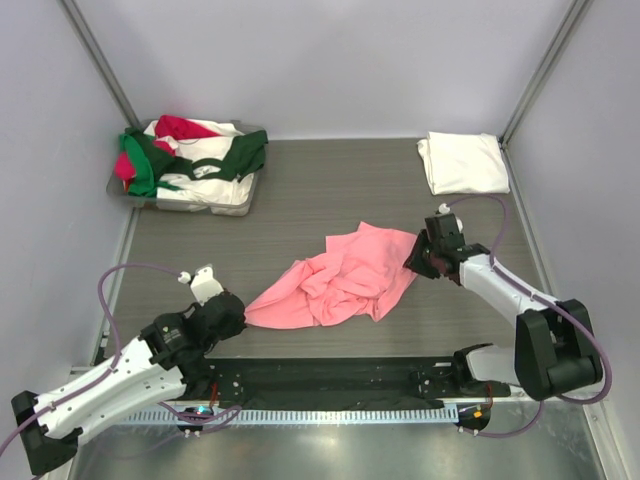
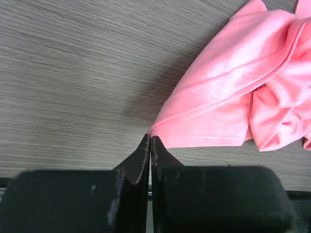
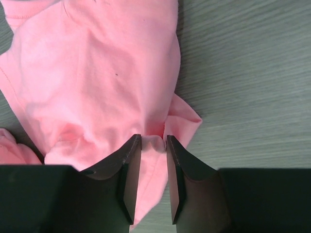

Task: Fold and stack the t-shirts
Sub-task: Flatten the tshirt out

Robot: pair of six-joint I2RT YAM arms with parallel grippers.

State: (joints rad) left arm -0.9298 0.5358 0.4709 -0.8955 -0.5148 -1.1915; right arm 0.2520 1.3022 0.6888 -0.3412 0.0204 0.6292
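Observation:
A salmon-pink t-shirt (image 1: 345,280) lies crumpled in the middle of the table. My left gripper (image 1: 238,312) sits at its near-left corner. In the left wrist view the jaws of that gripper (image 2: 150,137) are pressed together right on the pointed corner of the pink cloth (image 2: 228,92). My right gripper (image 1: 415,262) is at the shirt's right edge. The right wrist view shows its fingertips (image 3: 153,141) parted around a small fold of the pink cloth (image 3: 97,73). A folded white t-shirt (image 1: 463,163) lies flat at the back right.
A shallow clear tray (image 1: 180,207) at the back left holds a heap of dark green (image 1: 240,155), red (image 1: 180,127) and white shirts. Grey walls close in the table on three sides. A black rail runs along the near edge between the arm bases.

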